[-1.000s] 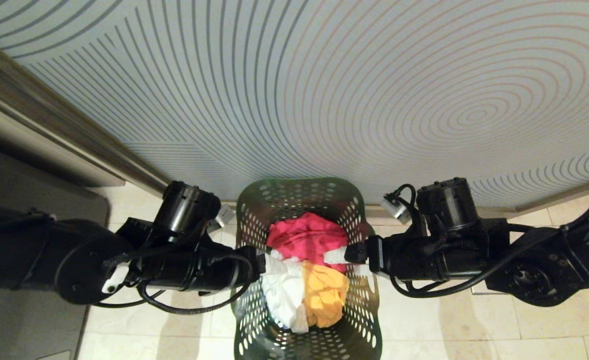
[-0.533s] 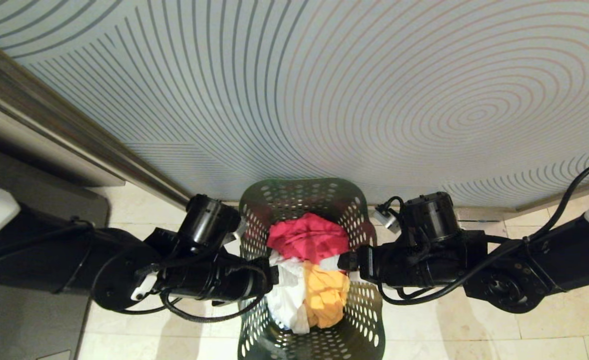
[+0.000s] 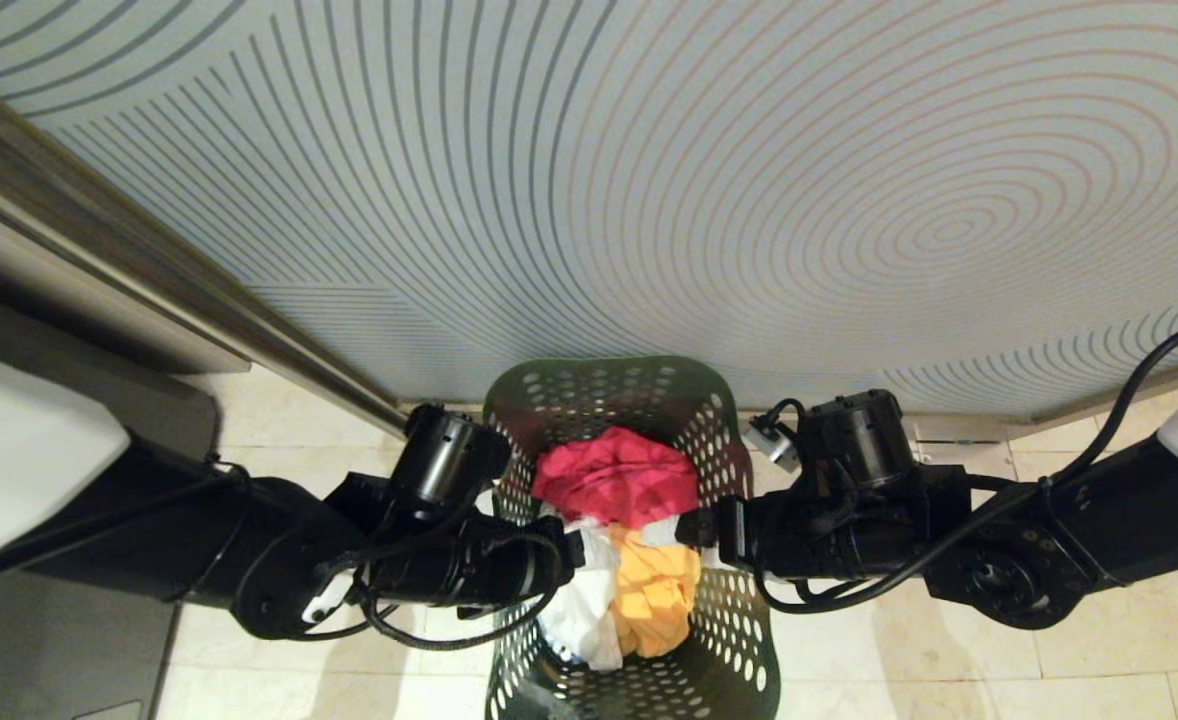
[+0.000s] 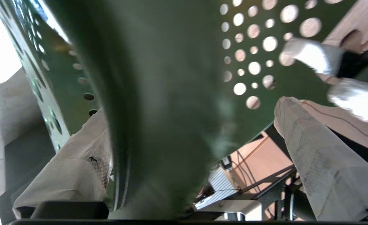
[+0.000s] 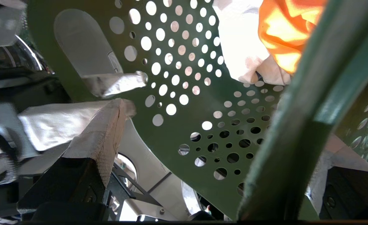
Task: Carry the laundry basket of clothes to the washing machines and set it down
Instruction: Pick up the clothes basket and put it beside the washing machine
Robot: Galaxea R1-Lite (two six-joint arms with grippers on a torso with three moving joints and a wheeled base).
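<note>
The dark green laundry basket [image 3: 599, 368] stands on the tiled floor between my two arms. The clothes lie inside it: a pink-red piece [image 3: 614, 480], a white one [image 3: 579, 610] and a yellow-orange one [image 3: 654, 590]. My left gripper [image 3: 577, 548] reaches over the basket's left rim. In the left wrist view it [image 4: 190, 109] is open, with the perforated wall [image 4: 159, 93] running between its padded fingers [image 4: 321, 162]. My right gripper [image 3: 694, 527] is open over the right rim, and that wall [image 5: 296, 125] stands between its jaws [image 5: 234, 125]. The washing machines are not recognisable in any view.
A pale wall with curved stripes [image 3: 649, 180] rises right behind the basket. A dark grey slab [image 3: 69, 640] lies on the floor at the left, below a metal-edged frame [image 3: 149, 260]. Cream floor tiles [image 3: 1049, 660] extend to the right.
Both arms have slid inward toward the basket, the left one the most, so the jaws reach further over the rims. Both grippers stay open.
</note>
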